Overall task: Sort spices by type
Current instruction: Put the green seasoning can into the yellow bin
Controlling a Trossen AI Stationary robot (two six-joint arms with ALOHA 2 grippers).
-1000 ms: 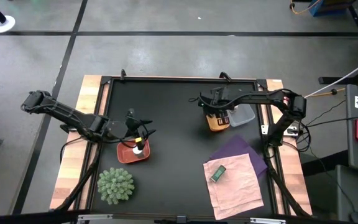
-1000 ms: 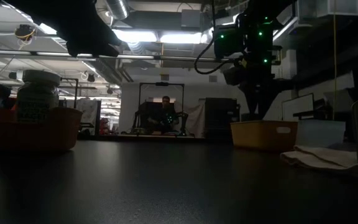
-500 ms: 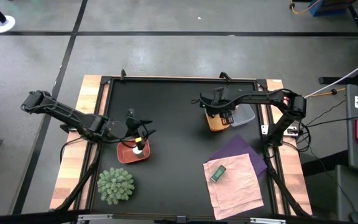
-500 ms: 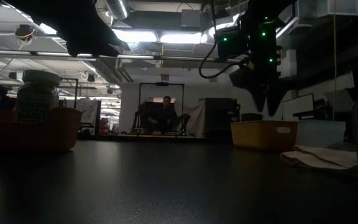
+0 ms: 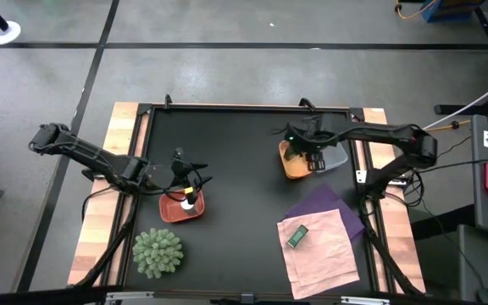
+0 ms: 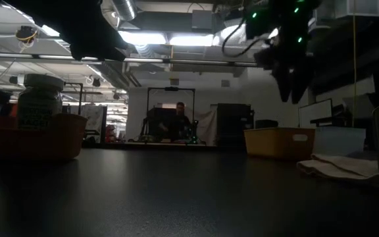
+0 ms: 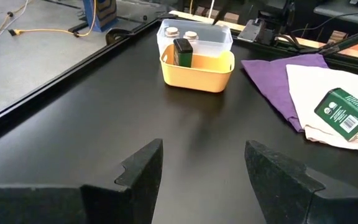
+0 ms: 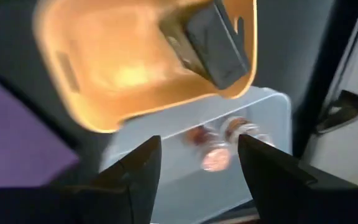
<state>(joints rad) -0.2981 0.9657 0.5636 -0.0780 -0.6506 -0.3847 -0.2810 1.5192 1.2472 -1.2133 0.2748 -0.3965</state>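
Note:
My right gripper (image 5: 310, 155) hangs open above the orange tray (image 5: 293, 168) and the clear tray (image 5: 335, 158), touching nothing. One green packet (image 7: 182, 51) stands on edge in the orange tray, leaning on its wall. Two pinkish-topped jars (image 8: 235, 127) stand in the clear tray. The other green packet (image 5: 297, 236) lies flat on the pink cloth (image 5: 320, 250). My left gripper (image 5: 186, 188) is open over the salmon-red tray (image 5: 172, 212), where the white-capped jar (image 5: 189, 202) stands upright.
A purple cloth (image 5: 329, 203) lies partly under the pink one near the table's right edge. The green spiky plant ball (image 5: 158, 252) sits at the near left. Bare black tabletop (image 5: 235, 186) spreads between the two arms. A person sits in the room beyond the far edge (image 6: 176, 122).
My right gripper has risen out of the orange tray and shifted a little toward the table's right edge, over the seam with the clear tray. The green packet has stayed in the orange tray.

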